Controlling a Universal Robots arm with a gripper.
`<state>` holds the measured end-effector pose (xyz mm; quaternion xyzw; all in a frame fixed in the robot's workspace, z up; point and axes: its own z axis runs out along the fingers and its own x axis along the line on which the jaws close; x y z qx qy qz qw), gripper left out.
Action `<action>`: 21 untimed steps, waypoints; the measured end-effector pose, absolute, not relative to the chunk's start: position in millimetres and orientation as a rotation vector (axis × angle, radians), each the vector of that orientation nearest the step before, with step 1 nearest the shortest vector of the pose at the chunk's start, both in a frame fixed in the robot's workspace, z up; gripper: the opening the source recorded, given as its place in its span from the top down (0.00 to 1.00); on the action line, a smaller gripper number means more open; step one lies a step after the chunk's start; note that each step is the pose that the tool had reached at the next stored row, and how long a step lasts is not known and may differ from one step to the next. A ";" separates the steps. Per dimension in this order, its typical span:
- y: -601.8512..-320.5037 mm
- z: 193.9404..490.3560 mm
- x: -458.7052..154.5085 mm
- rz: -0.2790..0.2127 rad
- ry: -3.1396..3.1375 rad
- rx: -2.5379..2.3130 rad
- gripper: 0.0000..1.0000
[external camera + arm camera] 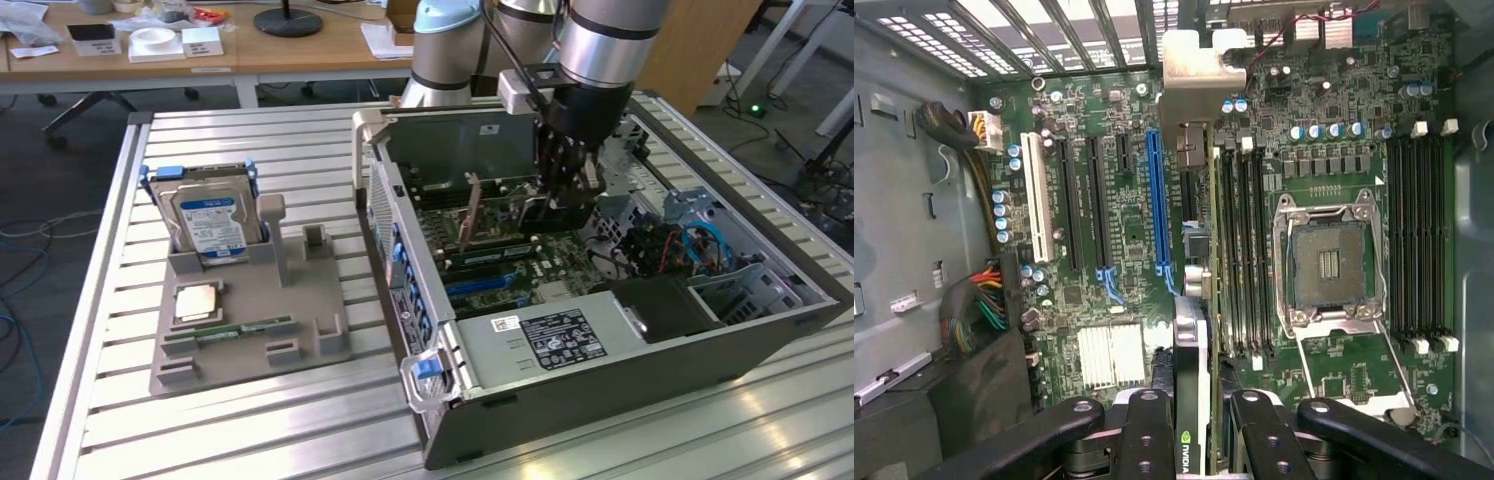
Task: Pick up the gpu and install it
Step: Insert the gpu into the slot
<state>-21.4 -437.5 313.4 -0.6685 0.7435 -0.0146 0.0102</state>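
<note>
Black metal jaws clamped on the thin flat gpu [1194,375] over the green motherboard [1124,230]

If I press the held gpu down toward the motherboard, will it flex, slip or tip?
Probably stiff: the gpu is a flat card, gripped edge-on by the gripper. Being so thin, it could tip sideways if pressed off-line. Likely fragile: partly bare circuitry over the crowded motherboard.
</note>
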 end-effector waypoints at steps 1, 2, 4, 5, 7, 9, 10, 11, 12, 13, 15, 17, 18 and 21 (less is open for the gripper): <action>-437.5 313.3 -21.4 -0.044 2.321 -2.087 0.73; -437.5 313.2 -21.5 -0.043 2.322 -2.088 0.73; -437.5 312.2 -21.4 -0.043 2.322 -2.088 0.73; -437.5 311.8 -21.4 -0.043 2.321 -2.089 0.73; -437.5 310.8 -21.4 -0.042 2.319 -2.092 0.73; -437.5 310.1 -21.4 -0.041 2.317 -2.095 0.73; -437.5 309.7 -21.4 -0.041 2.316 -2.097 0.73; -437.5 309.4 -21.4 -0.040 2.314 -2.100 0.73; -437.5 309.1 -21.4 -0.040 2.311 -2.103 0.73; -437.5 308.7 -21.4 -0.040 2.307 -2.107 0.73; -437.6 308.3 -21.4 -0.039 2.302 -2.114 0.73; -437.6 308.1 -21.4 -0.038 2.299 -2.117 0.73; -437.5 308.1 -21.4 -0.038 2.299 -2.118 0.73; -437.5 308.0 -21.4 -0.038 2.299 -2.118 0.73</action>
